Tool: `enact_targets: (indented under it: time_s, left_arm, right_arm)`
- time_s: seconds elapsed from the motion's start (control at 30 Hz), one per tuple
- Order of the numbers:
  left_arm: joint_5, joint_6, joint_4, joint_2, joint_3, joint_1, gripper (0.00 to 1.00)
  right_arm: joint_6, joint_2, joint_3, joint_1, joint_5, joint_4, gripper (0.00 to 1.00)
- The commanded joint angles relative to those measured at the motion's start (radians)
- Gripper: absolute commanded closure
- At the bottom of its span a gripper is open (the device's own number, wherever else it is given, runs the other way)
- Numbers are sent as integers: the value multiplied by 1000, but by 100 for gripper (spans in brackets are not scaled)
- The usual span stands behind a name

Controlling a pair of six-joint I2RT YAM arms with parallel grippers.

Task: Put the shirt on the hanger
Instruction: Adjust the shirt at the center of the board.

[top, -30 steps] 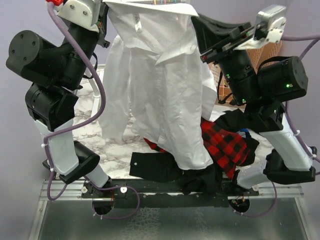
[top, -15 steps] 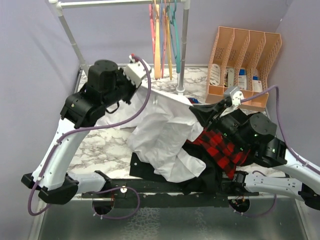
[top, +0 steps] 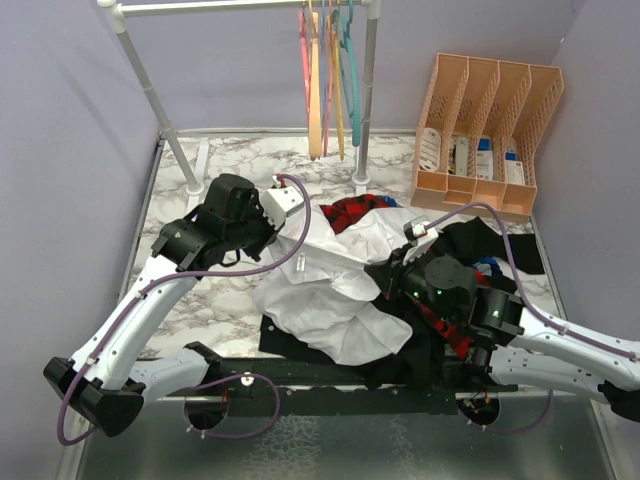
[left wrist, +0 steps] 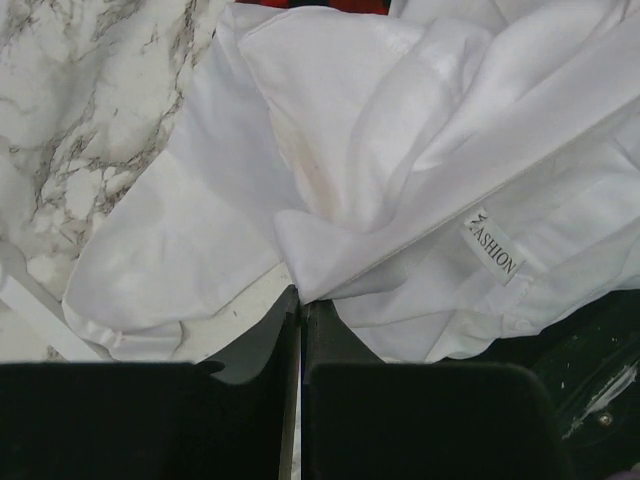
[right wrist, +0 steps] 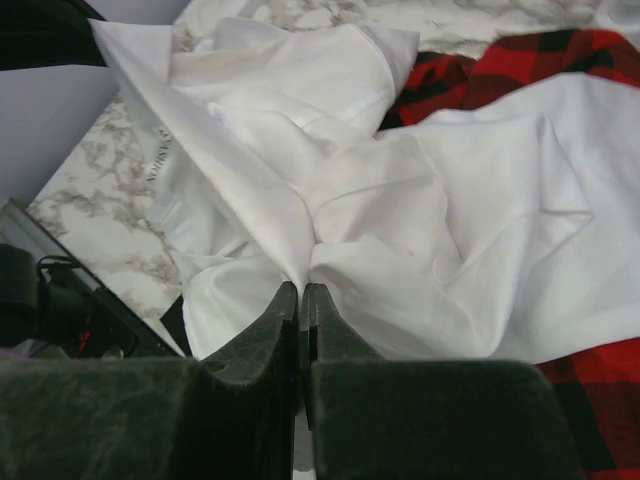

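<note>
Veined white marble tabletop [top: 260,160], lilac walls [top: 60,150]; thin pink hanger [top: 303,45] and peach file organiser [top: 490,100] behind. Crumpled white shirt [top: 330,290] over red-black plaid shirt [top: 352,210], pinched shut by left gripper [left wrist: 300,297] and right gripper [right wrist: 301,290].

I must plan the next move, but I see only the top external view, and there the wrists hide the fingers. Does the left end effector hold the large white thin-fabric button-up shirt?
Observer: Yes, the left wrist view shows the left end effector shut on a fold of the white button-up shirt.
Operator: And the right one?
Observer: The right wrist view shows the right end effector shut on another fold of it.
</note>
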Motion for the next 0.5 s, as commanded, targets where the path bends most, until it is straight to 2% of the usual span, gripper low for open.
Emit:
enact_targets:
  time_s: [0.0,0.17,0.3,0.47]
  left_arm:
    - [9,-98,148,43,-45,3,100]
    - [28,-214,249,158,-22,-34,100]
    - [43,-270,293,212,14,-41,100]
    - [-112,-286,331,217,15,-45,100]
  right_arm:
    - [159,47,-122,-8,184,151,99]
    - [139,204,-106,-9,250,319,99]
    - [42,273,-39,-8,297,415,99]
    - [-32,270,6,-9,357,493,99]
